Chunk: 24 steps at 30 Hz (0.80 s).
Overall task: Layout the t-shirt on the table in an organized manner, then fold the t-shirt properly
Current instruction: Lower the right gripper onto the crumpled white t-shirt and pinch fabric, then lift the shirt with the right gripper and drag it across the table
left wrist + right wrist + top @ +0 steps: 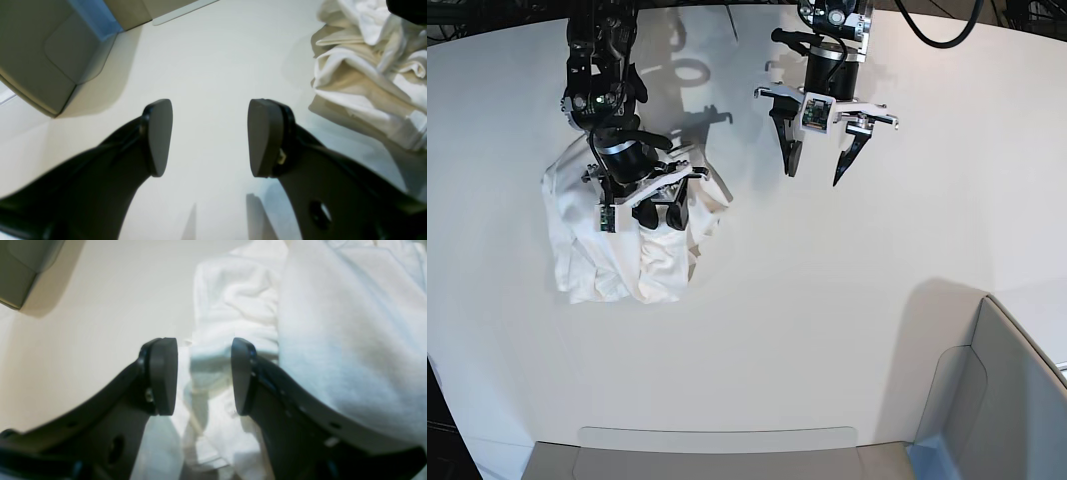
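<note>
Right claw (660,214) open over crumpled t-shirt (592,265), left claw (819,165) spread above table (827,330)

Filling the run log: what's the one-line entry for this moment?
t-shirt: crumpled on table | right hand: open over shirt | left hand: open, empty

grey-white bin (1017,390) at the near corner, standing upright

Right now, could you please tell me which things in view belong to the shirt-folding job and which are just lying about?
Belongs to the job:
- t-shirt, crumpled
- table
- right hand
- left hand

Just lying about:
- bin at the table corner
</note>
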Tool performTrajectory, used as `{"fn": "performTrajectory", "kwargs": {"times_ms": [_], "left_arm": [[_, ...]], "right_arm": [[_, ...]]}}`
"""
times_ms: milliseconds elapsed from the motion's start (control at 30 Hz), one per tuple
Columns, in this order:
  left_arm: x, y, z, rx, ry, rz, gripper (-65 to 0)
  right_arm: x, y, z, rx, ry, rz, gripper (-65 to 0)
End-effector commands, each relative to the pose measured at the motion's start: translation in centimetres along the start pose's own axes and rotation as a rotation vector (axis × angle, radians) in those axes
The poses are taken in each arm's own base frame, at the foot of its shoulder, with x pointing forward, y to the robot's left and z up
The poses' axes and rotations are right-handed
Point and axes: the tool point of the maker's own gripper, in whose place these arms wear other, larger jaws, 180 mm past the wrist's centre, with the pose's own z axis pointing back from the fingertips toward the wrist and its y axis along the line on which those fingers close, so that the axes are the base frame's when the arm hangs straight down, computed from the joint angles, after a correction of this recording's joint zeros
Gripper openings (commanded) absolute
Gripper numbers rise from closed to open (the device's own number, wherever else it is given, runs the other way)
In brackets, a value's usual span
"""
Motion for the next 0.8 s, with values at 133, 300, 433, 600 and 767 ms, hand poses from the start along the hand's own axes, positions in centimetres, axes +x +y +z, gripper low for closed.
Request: {"fn": "performTrajectory", "kwargs": {"times_ms": [133,300,433,600,767], "left_arm": [[1.0,0.1,0.2,0.009,-0.033,0.006,-30.8],[1.0,0.1,0.2,0.009,-0.033,0.006,-30.8],[1.0,0.1,0.2,0.009,-0.033,0.006,-30.8],[1.0,0.1,0.2,0.009,-0.033,0.006,-30.8],[0.9,0.1,0.2,0.009,-0.032,0.006,-30.8]], "right_arm": [[0.4,0.2,-0.7,-0.025,-0.023,-0.068,-37.9],[-0.1,-0.7,-1.2,-0.066,-0.005,-0.095,-38.0],[-0.6,-1.2,-2.2,-0.074,0.017,-0.095,-38.1],[0.0,-1.1,-3.1,-0.068,0.014,-0.088,-38.3],[1.0,0.4,-3.3,0.002,-0.003,-0.016,-52.2]]}}
